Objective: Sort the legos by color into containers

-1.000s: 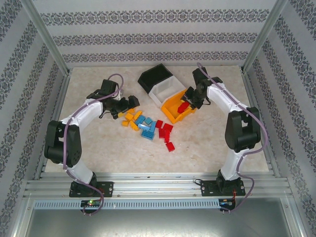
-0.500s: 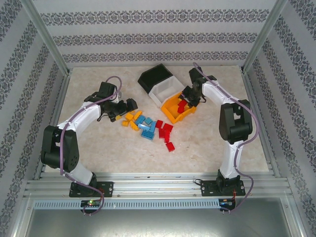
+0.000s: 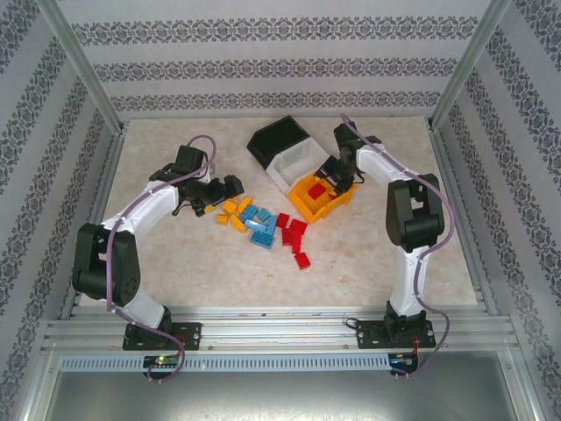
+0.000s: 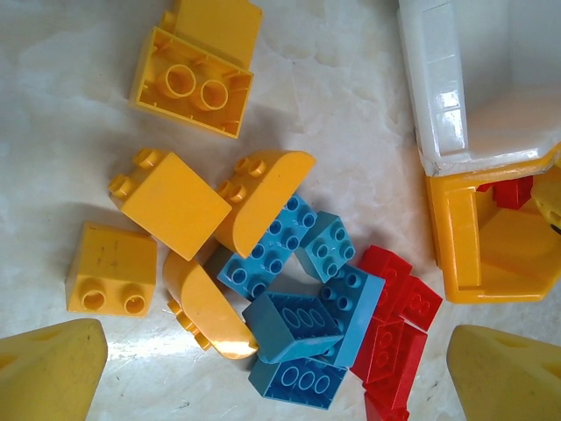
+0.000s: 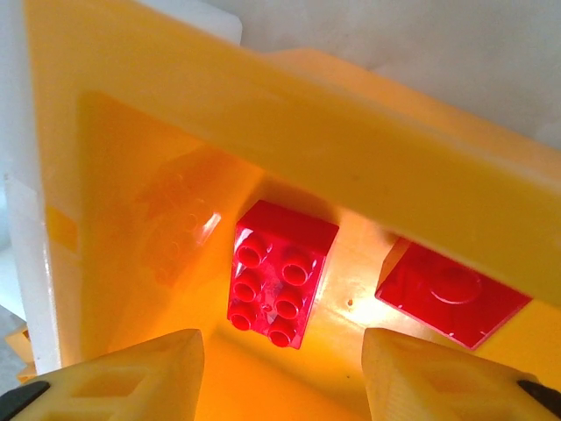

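Note:
The legos lie in a loose heap mid-table: yellow bricks [image 3: 231,211] on the left, blue bricks [image 3: 260,224] in the middle, red bricks [image 3: 294,235] on the right. In the left wrist view my left gripper [image 4: 280,379] hangs open above the blue bricks [image 4: 294,323], with yellow bricks [image 4: 171,202] and red bricks [image 4: 394,326] to either side. The containers stand in a row: black bin [image 3: 279,138], white bin [image 3: 296,163], orange bin [image 3: 308,203]. My right gripper [image 5: 280,386] is open inside the orange bin [image 5: 114,175]. A red brick [image 5: 280,274] lies free on the bin floor ahead of it, another red brick [image 5: 451,291] beside it.
The enclosure's metal posts and patterned walls ring the table. The white bin's rim [image 4: 438,96] and the orange bin's front wall [image 4: 460,250] lie just right of the heap. My left gripper [image 3: 230,187] sits at the heap's left edge, my right gripper [image 3: 330,178] over the orange bin.
The right gripper has opened and let a red brick drop into the orange bin, shifting slightly back and left. The left arm drew in a little, then held still.

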{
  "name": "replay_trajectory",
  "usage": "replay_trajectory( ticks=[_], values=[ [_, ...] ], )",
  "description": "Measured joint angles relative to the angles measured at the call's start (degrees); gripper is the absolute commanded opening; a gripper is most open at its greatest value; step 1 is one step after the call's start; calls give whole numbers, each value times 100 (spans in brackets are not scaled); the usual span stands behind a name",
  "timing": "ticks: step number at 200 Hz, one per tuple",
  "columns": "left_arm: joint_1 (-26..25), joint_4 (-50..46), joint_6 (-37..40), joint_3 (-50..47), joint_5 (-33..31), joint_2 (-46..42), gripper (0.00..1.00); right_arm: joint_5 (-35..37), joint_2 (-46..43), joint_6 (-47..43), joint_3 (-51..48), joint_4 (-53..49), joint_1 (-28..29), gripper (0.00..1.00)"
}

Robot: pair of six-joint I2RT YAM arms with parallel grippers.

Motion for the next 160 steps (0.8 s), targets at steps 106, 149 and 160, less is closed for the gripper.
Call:
replay_trajectory(
  ticks=[106,149,160],
  values=[
    [-2,-66,44,225,-101,258,97,22,-393,-815,479,-160,50,53],
    [-2,-463,160,597,-420,570,89,-9,-909,-1672,570,-404,501,53],
    [0,-662,227,817,-566,765,86,-48,-970,-1818,540,-420,623,53]
  ],
)
